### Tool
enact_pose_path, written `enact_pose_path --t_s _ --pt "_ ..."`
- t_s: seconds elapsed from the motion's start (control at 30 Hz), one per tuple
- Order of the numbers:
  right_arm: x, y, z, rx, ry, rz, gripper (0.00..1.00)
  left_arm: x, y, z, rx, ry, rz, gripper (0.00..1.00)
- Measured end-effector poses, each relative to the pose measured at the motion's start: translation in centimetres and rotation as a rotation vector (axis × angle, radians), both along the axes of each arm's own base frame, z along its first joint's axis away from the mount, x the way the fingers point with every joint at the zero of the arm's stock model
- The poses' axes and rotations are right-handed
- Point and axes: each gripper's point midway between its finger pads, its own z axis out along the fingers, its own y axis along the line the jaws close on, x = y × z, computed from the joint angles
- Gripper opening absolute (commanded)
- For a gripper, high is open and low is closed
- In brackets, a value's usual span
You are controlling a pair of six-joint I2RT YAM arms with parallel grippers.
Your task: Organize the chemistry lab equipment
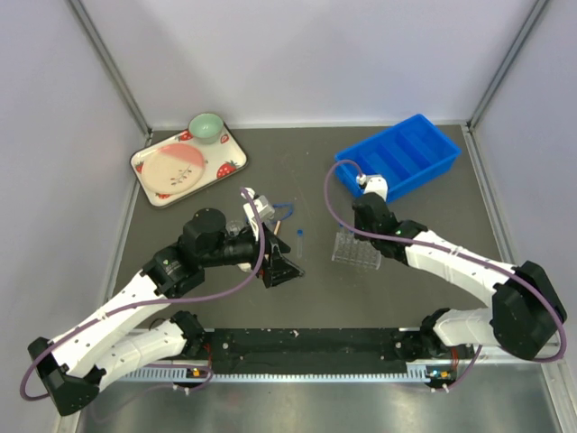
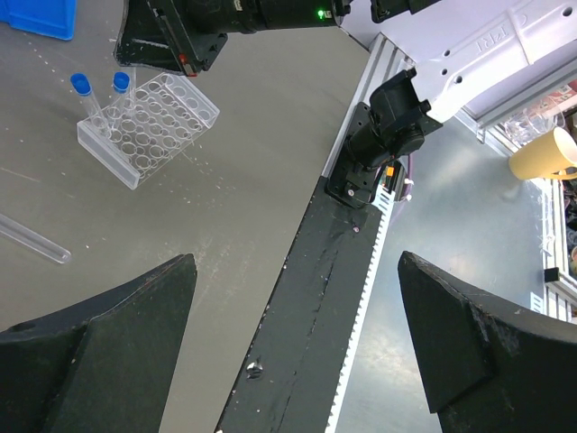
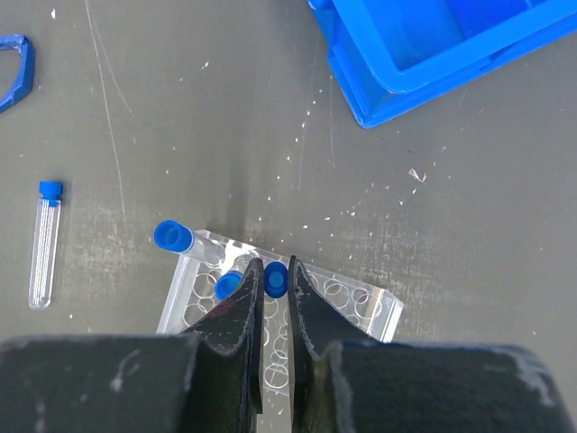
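Right pincer (image 3: 275, 271) tight around a blue-capped tube (image 3: 276, 280) at the clear rack (image 3: 365, 305), blue bin (image 3: 433, 54) beyond.

Light was bright, even and diffuse, from overhead. The tube rack (image 3: 347, 302) cast only a faint, soft shadow just beyond it. Below the rack, the right wrist view's foreground was blurred.

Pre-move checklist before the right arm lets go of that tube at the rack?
1. Right gripper shut on blue-capped tube: ok.
2. Tube seated in a tube rack well: cannot tell.
3. Rack flat on the table: ok.
4. Left gripper open, empty, apart from the rack: ok.
5. All tubes racked: not ok, loose tube lies on the table.
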Motion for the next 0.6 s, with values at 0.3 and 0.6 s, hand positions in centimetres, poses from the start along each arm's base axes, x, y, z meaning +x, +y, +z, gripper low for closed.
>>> enact_pose_path --t_s 0.3,0.6 --pt "0.04 0.24 -0.46 0.0 0.01 0.007 0.09 0.07 -0.07 -0.2 0.005 0.005 0.0 0.99" --pt "0.01 0.39 -0.78 0.002 0.017 0.013 0.28 0.08 -0.08 -0.18 0.005 0.004 0.0 0.99"
